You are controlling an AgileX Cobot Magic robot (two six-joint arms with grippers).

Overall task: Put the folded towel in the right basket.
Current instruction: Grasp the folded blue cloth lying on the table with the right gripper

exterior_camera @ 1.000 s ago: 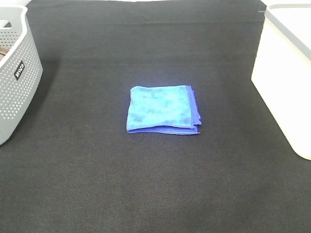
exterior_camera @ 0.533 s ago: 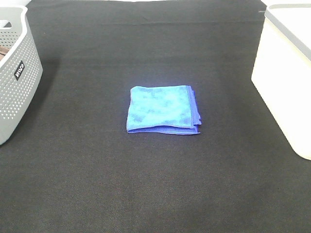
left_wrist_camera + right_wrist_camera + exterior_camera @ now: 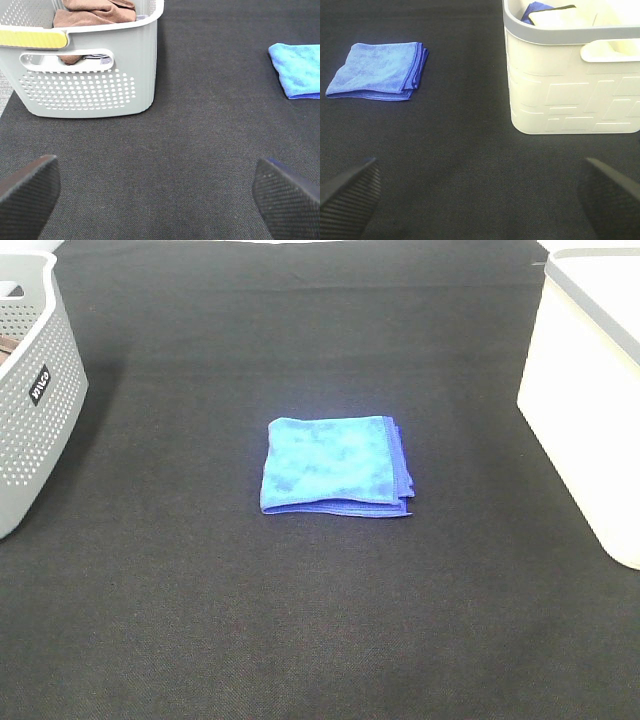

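The folded towel (image 3: 333,466), a blue square with darker violet edges, lies flat on the black mat at the middle of the table. It also shows in the left wrist view (image 3: 298,70) and the right wrist view (image 3: 376,71). The right basket (image 3: 592,390), cream-white with a grey rim, stands at the right edge; the right wrist view shows its wall (image 3: 570,90). My left gripper (image 3: 155,197) is open and empty, well short of the towel. My right gripper (image 3: 480,197) is open and empty, short of the towel and basket. Neither arm shows in the exterior high view.
A grey perforated basket (image 3: 32,390) with a small black label stands at the left edge; the left wrist view shows brown cloth (image 3: 95,11) inside it. The right basket holds a blue cloth (image 3: 534,11) and pale items. Black mat (image 3: 320,620) covers the table.
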